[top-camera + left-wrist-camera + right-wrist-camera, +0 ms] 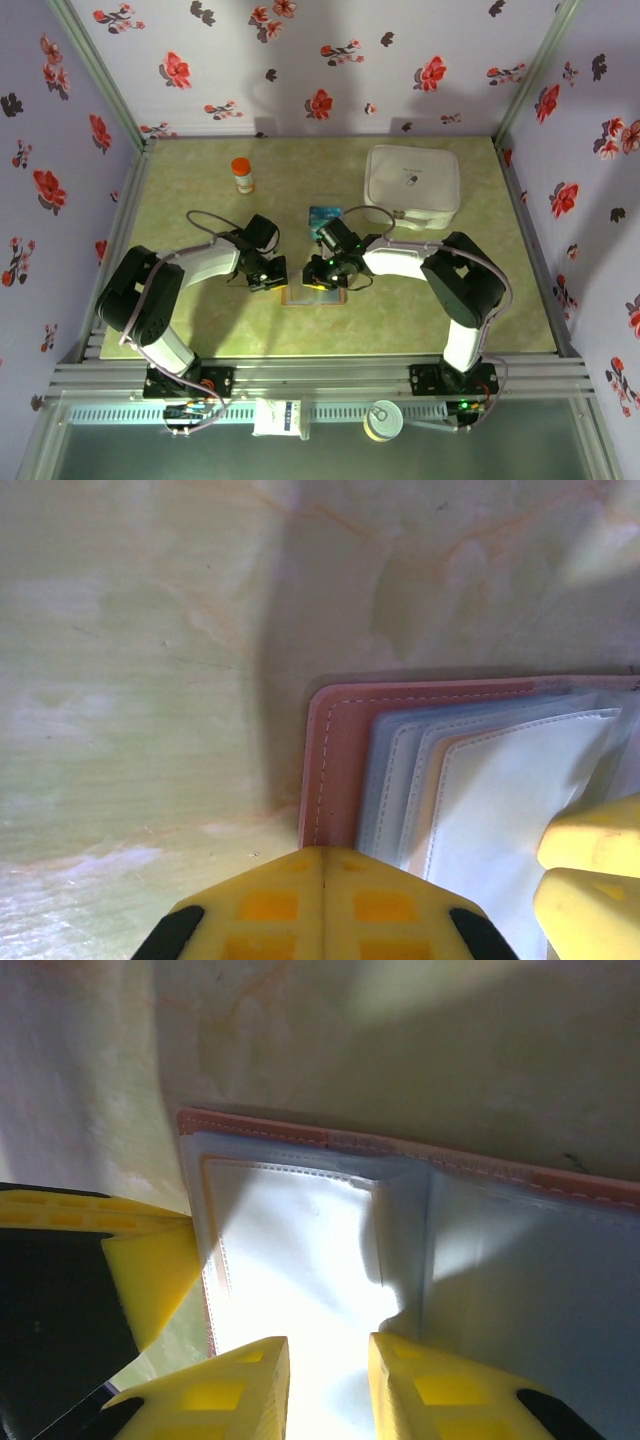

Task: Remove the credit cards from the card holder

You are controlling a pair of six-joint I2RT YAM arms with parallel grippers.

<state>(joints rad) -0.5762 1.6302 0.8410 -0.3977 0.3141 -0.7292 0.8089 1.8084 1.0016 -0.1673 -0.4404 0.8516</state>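
Observation:
The card holder [300,296] lies open on the table between both grippers, its brown rim [335,740] and blue-grey pockets [300,1240] facing up. My left gripper [322,854] is shut, its tip resting on the holder's left edge. My right gripper [328,1352] is open, its jaws a little apart over the left inner pocket. A pale yellowish edge [438,780] peeks from between the pockets; I cannot tell whether it is a card. A teal credit card [323,217] lies on the table just behind the holder.
A white square lidded container [413,186] stands at the back right. A small bottle with an orange cap [242,175] stands at the back left. Flowered walls close in the table on three sides.

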